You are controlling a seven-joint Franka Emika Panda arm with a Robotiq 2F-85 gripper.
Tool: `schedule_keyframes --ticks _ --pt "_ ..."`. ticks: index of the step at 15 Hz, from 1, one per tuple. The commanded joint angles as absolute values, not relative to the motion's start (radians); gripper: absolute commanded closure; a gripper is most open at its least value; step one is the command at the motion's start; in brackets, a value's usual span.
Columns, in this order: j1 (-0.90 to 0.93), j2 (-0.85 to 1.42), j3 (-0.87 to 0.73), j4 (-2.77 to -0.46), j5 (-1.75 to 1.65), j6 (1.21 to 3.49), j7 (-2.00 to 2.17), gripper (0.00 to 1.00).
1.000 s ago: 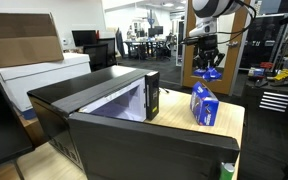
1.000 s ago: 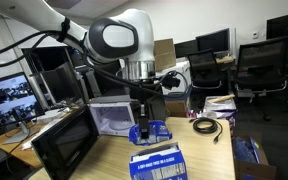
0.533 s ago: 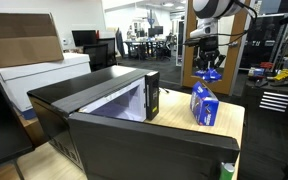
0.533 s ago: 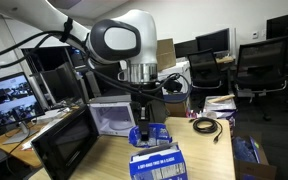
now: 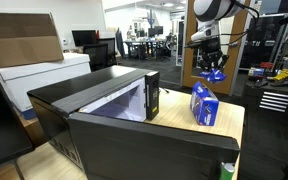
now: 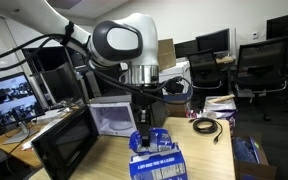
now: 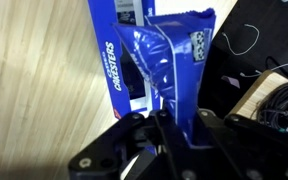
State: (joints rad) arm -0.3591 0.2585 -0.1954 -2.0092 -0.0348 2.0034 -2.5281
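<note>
In an exterior view, the microwave point(image 5: 94, 108) with its door open fills the table's point(image 5: 236, 125) left, the blue box point(image 5: 205, 104) stands upright beside it, and just above that box the gripper point(image 5: 212, 66) — jaws narrowed — clamps a blue foil packet point(image 5: 214, 75).

The snack bag point(image 7: 172, 65) is glossy deep blue with a small black-and-white logo. The box point(image 7: 112, 60) is blue with white lettering (white patches too). The desk point(image 7: 34, 90) is pale wood grain. The microwave point(image 5: 84, 100) and pincer point(image 7: 174, 125) are black.
</note>
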Motion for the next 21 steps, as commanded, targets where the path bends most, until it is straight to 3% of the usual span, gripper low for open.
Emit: schedule_keyframes --ticks 1,21 --pt "-0.339 0.256 -0.21 -1.991 -0.093 1.967 -2.482 0.97" --pt "-0.359 0.365 -0.223 -1.876 -0.2 1.877 -2.472 0.97"
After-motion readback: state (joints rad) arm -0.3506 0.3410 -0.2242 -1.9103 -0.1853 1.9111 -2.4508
